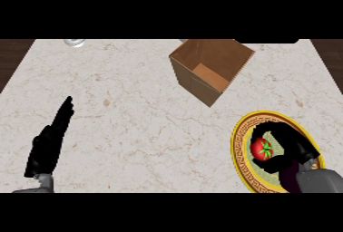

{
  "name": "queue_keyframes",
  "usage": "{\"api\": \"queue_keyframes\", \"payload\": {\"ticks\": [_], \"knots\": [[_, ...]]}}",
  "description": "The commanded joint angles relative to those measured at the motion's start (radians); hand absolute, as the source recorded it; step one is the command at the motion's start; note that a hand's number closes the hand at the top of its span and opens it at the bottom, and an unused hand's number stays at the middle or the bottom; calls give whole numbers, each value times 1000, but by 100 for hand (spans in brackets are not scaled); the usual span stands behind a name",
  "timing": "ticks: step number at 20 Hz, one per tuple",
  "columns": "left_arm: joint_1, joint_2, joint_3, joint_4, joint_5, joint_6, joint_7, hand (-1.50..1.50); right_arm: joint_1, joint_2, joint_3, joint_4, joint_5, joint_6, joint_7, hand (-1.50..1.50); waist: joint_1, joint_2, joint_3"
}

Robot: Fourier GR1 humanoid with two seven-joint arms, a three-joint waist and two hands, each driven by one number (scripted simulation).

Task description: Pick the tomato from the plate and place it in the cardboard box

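1. While the right hand point(295, 152) curls round one tomato point(262, 148) (on the single plate point(240, 136)), one box point(209, 68) stands apart.
2. Left hand point(48, 140) rests, fingers straight.

Between the plate point(238, 136) and the cardboard box point(211, 68) lies bare counter point(134, 118) — nothing blocks that stretch. The box's mouth is open, its brown walls the only barrier. The left hand point(48, 142) rests well apart — out of the way.
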Motion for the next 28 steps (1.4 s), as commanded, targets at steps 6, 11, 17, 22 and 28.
{"api": "queue_keyframes", "payload": {"ticks": [6, 11, 17, 22, 28], "knots": [[-15, -6, 3, -8, 1, -14, 6, 0, -159, -114, -96, 167, 115, -148, -44, 150, 15, 8, 3], [-24, -17, -8, 51, -9, -14, -55, 0, -341, -265, -128, 422, 242, -236, -67, 150, 46, 21, 4], [-35, -32, -10, 39, -34, 11, -22, 0, -522, -322, -190, 613, 249, -321, -156, 150, 21, 10, 3], [-27, -17, 6, 30, -19, -5, -4, 0, -559, -295, -291, 549, 34, -190, -349, 150, 4, 4, 3], [-4, -4, 18, -6, -16, -13, 28, 0, -626, -273, -322, 433, -109, 20, -362, 150, -5, -3, 2]]}}
